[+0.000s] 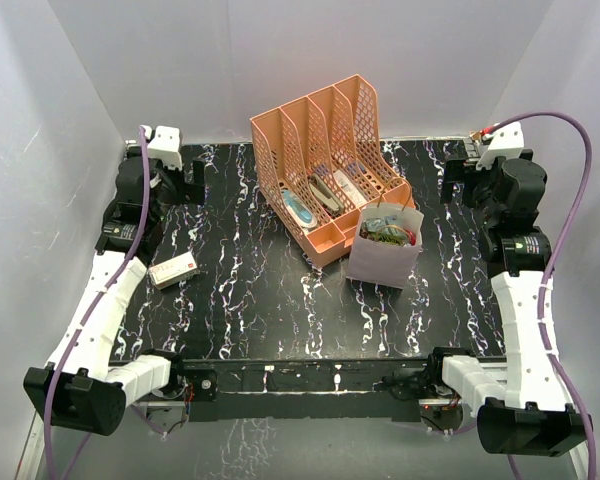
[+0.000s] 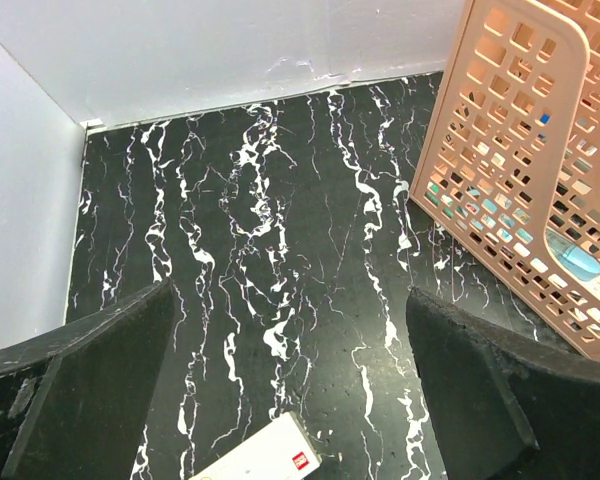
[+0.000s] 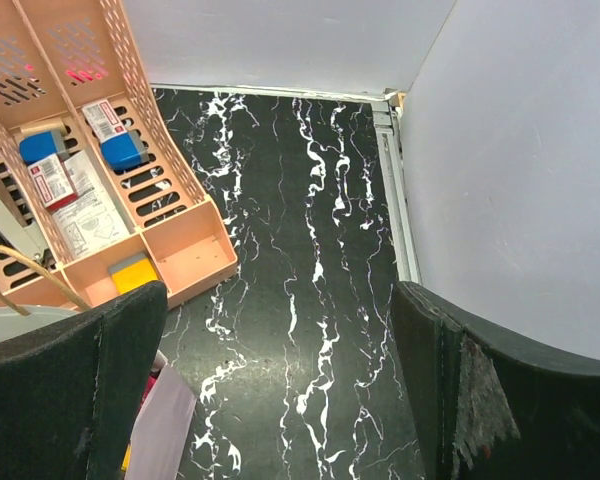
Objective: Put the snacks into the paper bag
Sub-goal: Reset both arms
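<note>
The pale mauve paper bag (image 1: 384,256) stands upright right of centre, against the front of the organiser, with several colourful snack packets (image 1: 388,231) in its open top. Its corner shows in the right wrist view (image 3: 162,432). A white wrapped bar with a small red mark (image 1: 173,269) lies flat on the table at the left, beside the left arm; it also shows in the left wrist view (image 2: 263,456). My left gripper (image 1: 192,178) (image 2: 290,300) is open and empty at the back left. My right gripper (image 1: 456,180) (image 3: 280,295) is open and empty at the back right.
A peach mesh file organiser (image 1: 325,165) (image 2: 525,170) (image 3: 110,180) stands at the back centre, holding pens, a slim blue-white tool and small packets. White walls close in the black marbled table (image 1: 270,310) on three sides.
</note>
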You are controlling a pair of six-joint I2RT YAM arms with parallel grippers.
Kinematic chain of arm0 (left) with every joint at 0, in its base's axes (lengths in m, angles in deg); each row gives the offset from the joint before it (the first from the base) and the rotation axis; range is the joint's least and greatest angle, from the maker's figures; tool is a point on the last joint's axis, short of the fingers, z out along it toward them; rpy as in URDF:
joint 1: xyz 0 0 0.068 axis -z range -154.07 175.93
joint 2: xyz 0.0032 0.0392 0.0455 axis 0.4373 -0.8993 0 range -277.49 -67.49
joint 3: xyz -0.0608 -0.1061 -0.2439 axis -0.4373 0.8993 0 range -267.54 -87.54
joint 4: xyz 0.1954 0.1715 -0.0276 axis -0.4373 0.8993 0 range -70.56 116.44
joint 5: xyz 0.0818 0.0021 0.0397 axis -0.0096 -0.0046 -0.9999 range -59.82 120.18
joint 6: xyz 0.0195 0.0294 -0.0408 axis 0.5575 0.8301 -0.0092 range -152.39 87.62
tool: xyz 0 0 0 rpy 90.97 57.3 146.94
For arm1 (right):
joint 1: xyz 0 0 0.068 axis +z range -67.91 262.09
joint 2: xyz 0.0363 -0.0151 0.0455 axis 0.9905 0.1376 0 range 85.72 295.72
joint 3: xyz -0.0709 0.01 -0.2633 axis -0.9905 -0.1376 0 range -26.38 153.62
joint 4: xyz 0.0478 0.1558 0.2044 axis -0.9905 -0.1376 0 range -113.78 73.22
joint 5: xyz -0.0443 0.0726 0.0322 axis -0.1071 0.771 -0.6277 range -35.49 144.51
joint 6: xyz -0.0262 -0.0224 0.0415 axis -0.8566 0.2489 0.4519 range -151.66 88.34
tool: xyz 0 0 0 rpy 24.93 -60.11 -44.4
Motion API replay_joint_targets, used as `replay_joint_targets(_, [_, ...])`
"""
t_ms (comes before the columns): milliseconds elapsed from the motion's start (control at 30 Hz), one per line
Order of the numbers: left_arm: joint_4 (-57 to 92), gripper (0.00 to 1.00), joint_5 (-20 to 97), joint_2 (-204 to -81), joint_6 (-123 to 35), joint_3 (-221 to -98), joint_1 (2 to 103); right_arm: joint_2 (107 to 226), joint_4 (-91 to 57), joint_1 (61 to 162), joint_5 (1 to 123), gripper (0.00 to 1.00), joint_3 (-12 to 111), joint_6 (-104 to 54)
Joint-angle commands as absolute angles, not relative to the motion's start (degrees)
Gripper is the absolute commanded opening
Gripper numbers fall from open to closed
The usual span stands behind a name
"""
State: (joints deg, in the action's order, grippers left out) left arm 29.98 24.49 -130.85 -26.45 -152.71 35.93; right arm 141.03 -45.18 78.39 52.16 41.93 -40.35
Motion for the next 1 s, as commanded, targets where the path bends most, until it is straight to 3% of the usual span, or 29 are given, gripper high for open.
replay_joint_targets(0, [32.33,0.98,26.27,-129.67,-26.58,-155.58,34.52,139.48,-44.54,77.26,55.04,0.98,45.15,-40.23])
replay_joint_targets(967, [32.49,0.98,32.67,-128.31,-28.31,-153.47,32.35,133.56,-45.6,76.03,52.77,0.98,39.69,-39.39])
